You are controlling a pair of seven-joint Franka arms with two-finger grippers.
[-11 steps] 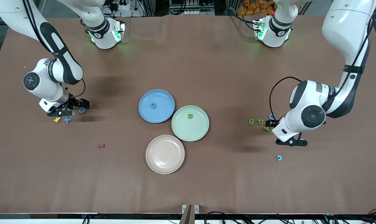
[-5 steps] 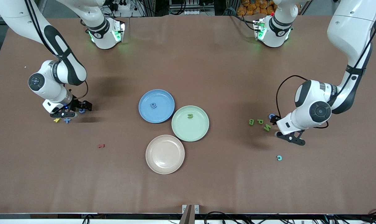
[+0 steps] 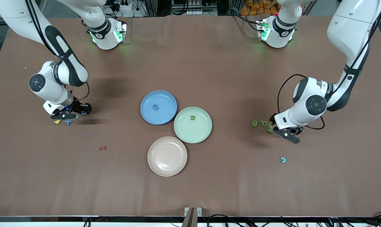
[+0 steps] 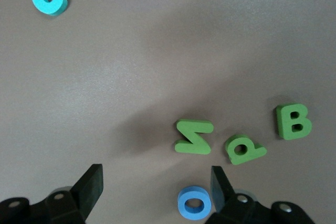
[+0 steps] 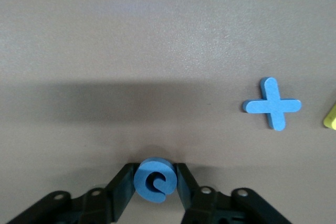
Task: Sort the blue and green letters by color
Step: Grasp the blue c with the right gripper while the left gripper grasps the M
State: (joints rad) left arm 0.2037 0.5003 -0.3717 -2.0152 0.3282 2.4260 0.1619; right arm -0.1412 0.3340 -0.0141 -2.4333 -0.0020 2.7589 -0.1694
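Note:
My right gripper [image 5: 155, 174] is down at the table, shut on a round blue letter [image 5: 155, 180] that fills the gap between its fingers. A blue plus [image 5: 272, 104] lies beside it. My left gripper [image 4: 156, 177] is open and low over the table, and a blue O [image 4: 195, 203] lies between its fingers, close to one of them. Green letters N [image 4: 194, 137], P [image 4: 244, 149] and B [image 4: 293, 121] lie just past its fingertips. The blue plate [image 3: 146, 113] holds a blue letter [image 3: 155, 107]. The green plate [image 3: 193, 132] holds a green letter [image 3: 192, 118].
A beige plate [image 3: 167, 156] sits nearer the front camera than the other two plates. A yellow letter [image 3: 57, 121] lies next to the blue plus [image 3: 68, 122]. A dark red letter [image 3: 102, 147] and a cyan C [image 3: 283, 160] lie alone on the brown table.
My right gripper has closed on the round blue letter. My left gripper has shifted toward the green letters and now straddles the blue O, its fingers slightly narrower.

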